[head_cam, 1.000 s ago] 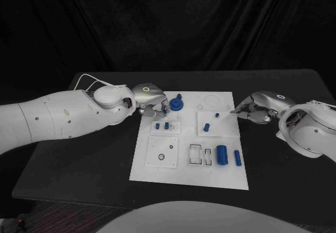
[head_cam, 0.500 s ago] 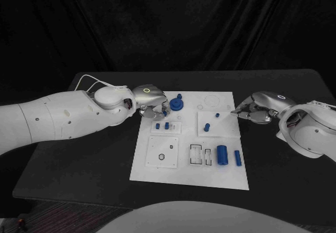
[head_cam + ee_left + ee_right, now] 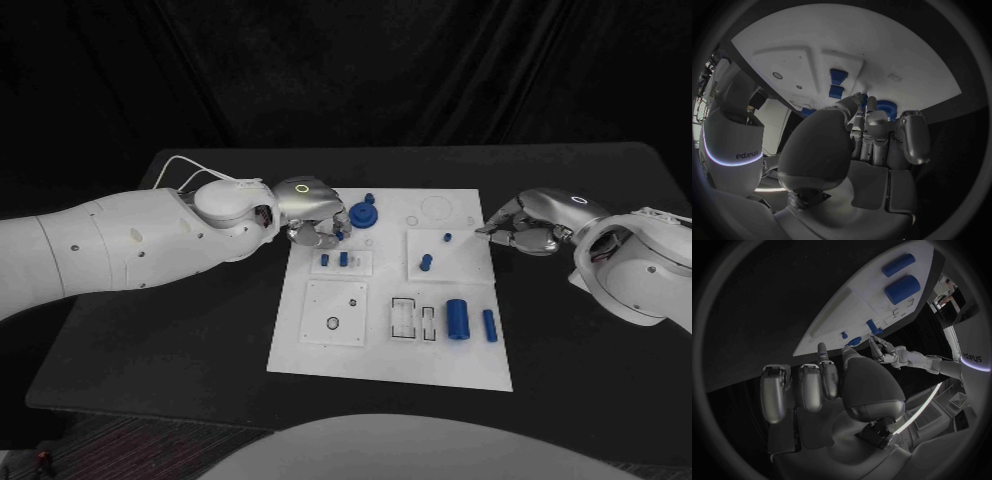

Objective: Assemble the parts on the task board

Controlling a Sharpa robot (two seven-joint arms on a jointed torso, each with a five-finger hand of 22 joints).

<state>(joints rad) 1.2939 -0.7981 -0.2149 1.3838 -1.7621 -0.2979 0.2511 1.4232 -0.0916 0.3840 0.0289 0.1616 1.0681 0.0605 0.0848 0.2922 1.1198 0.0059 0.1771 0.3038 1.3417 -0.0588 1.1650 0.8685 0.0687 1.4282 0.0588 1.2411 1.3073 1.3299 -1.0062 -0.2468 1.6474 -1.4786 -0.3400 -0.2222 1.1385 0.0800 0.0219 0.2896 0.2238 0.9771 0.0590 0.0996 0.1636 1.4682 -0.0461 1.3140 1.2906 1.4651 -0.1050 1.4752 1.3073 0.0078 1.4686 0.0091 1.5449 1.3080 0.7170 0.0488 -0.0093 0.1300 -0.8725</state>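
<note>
Left hand (image 3: 307,205) sits at the far left corner of the task board (image 3: 361,350), fingers curled down over the board's edge. In the left wrist view its fingertips (image 3: 869,102) gather close together just beside the round blue gear-like part (image 3: 364,214); whether anything is pinched between them I cannot tell. The pose reads as a fine approach to that corner fixture, probably to seat or turn a part there.

Just inboard of this hand, toward the robot, two small blue pegs (image 3: 333,260) stand in a raised white block. Farther across the board from it stand another small peg (image 3: 447,237) and a slightly taller one (image 3: 427,263). Nearer the robot, well apart from both hands, lie a thick blue cylinder (image 3: 457,319) and a thinner one (image 3: 490,325), beside a slotted fixture apparently waiting for parts. There are at least eight blue pieces by my count.

Right hand (image 3: 528,226) hovers just off the board's far right edge, fingers curled in and holding nothing visible, seemingly parked clear while the left works.
</note>
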